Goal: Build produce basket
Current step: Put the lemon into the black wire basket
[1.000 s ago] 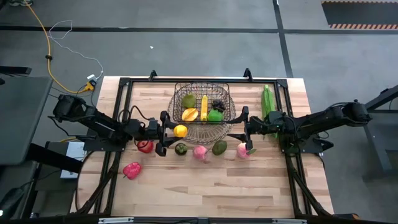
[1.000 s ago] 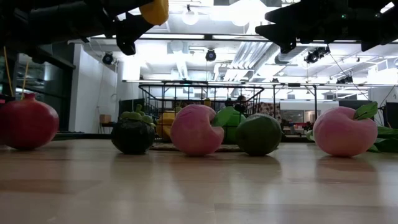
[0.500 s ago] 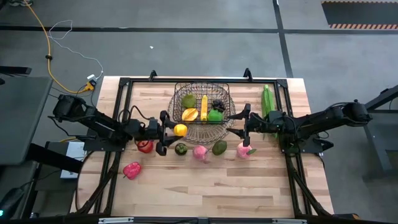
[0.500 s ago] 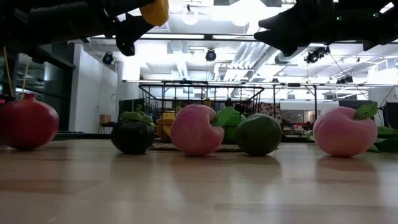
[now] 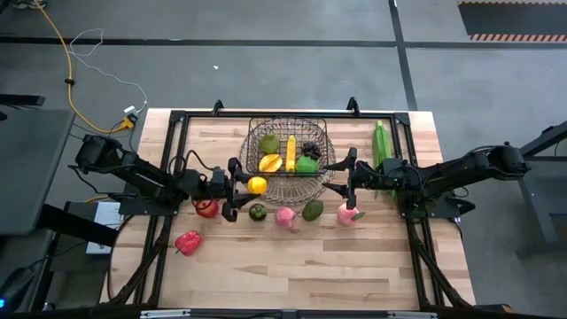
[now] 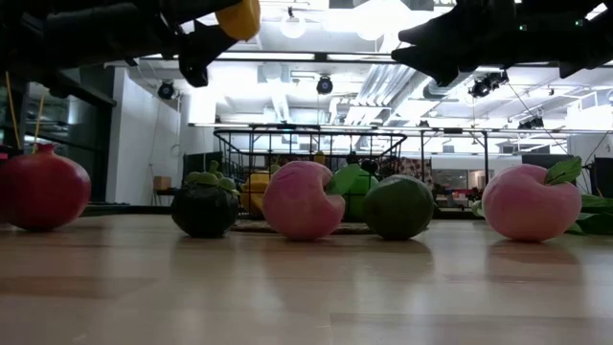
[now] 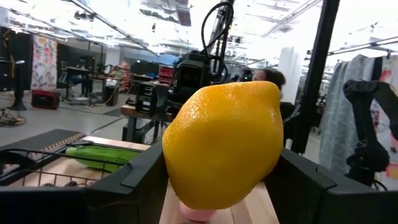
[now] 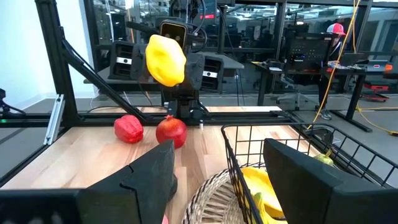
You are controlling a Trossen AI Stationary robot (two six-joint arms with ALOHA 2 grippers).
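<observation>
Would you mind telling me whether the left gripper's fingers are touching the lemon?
Touching. In the left wrist view the lemon sits pressed between both dark fingers, and the low view shows it held well above the table.

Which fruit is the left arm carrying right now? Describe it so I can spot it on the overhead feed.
Start at the wire basket in the far middle of the table. Just off its left rim, the left gripper is shut on the lemon, held above the tabletop. It is the only yellow fruit outside the basket; the produce beside it on the wood is red, dark green or pink.
</observation>
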